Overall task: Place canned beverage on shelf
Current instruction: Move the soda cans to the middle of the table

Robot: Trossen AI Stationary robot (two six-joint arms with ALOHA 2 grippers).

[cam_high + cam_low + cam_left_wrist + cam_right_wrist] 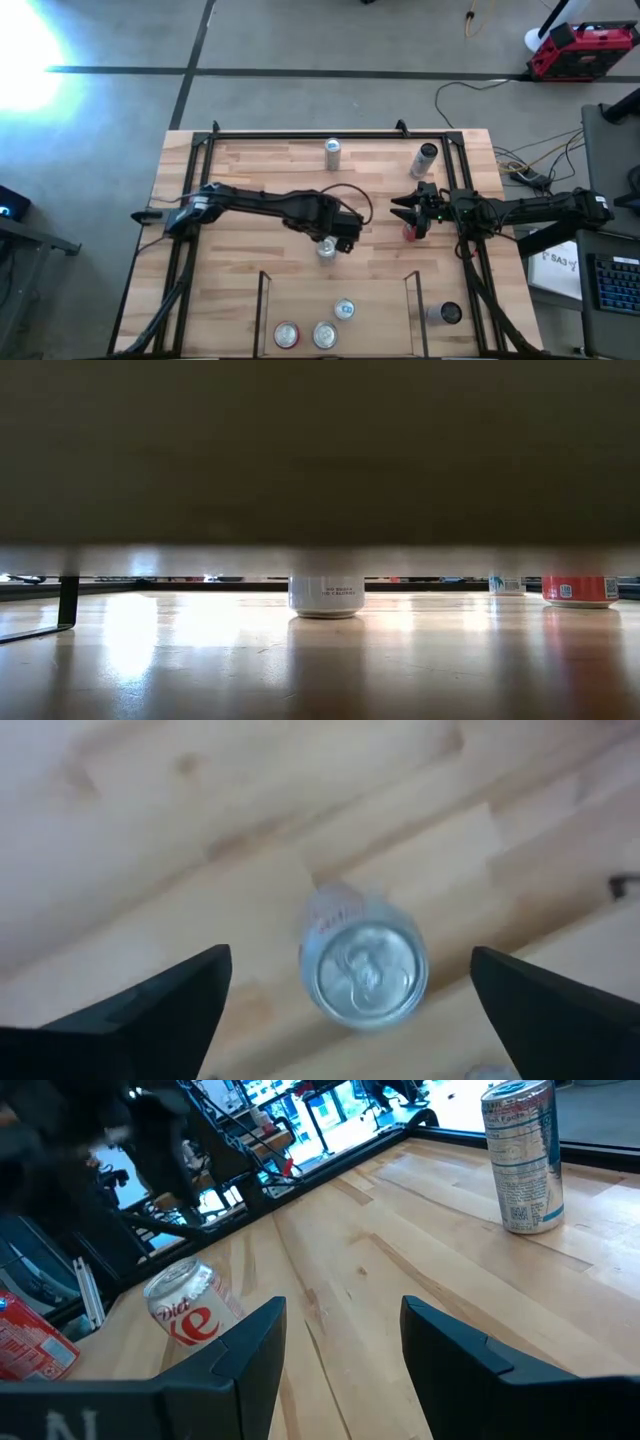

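Note:
A silver canned beverage stands upright on its base at the table's middle, away from the shelf. My left gripper hovers above it, pointing down and open, one finger wide to each side of the can's top without touching. The shelf is the bay between two thin black rails at the near edge; three cans stand on its wood floor. My right gripper waits level at the table's right, open, with nothing between its fingers.
A red can stands just by my right gripper. Two silver cans are at the far side, and another can is right of the shelf. A black metal frame borders the tabletop. Bare wood lies between the middle can and the shelf.

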